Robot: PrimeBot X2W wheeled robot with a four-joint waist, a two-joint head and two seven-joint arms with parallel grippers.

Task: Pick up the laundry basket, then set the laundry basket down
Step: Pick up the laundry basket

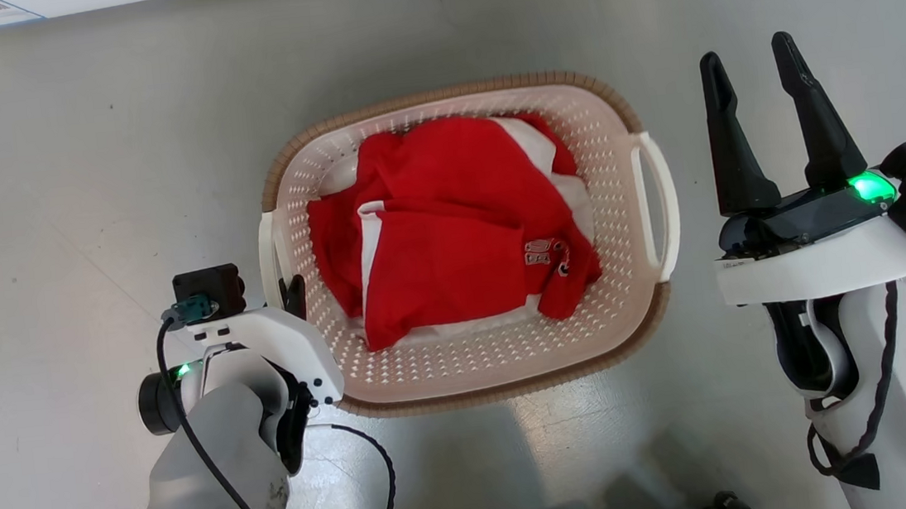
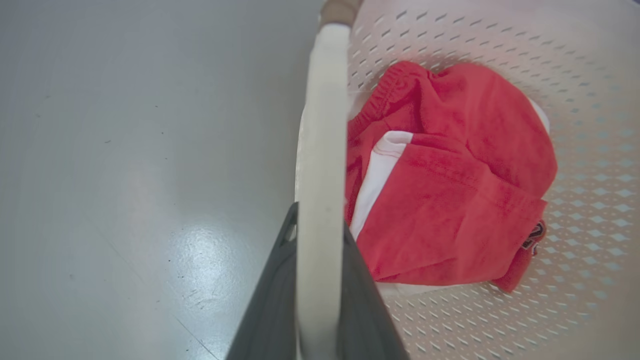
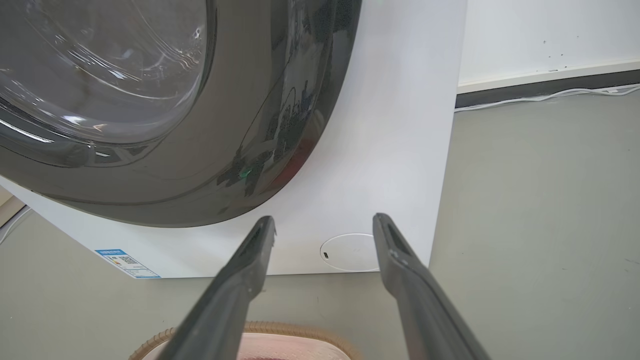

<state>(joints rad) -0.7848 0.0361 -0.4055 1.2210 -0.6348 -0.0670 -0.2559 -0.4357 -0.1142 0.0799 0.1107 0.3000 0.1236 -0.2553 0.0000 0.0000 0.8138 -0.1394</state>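
While the left gripper (image 1: 288,294) reaches down at the near-left corner of the laundry basket (image 1: 463,361), its fingers (image 2: 270,310) stand one on each side of the white loop handle (image 2: 322,125). They press against it, so I read them as clamped on that handle. The basket's body lies just to the right of those fingers. I cannot tell whether its base is touching the floor (image 1: 82,199).

The right gripper (image 1: 747,51) hangs with its fingers spread wide and holding nothing. The basket lies to their left, and its other loop handle (image 1: 660,201) is near them but apart, with a strip of bare floor between.

By my count there is one basket with two side handles and one brown rim. There are two grippers with two dark fingers each. In the basket is one heap of red cloth (image 1: 451,230) with white cloth (image 1: 572,193) under it; I cannot tell how many pieces that makes.

In the right wrist view, one washer (image 3: 390,150) stands ahead of the right fingertips. Its dark round door is up and to their left, and its right edge is just past the right finger. Bare floor separates the washer's foot from the basket rim, which shows low between those fingers. Open floor also runs left of the left fingers and right of the right ones.
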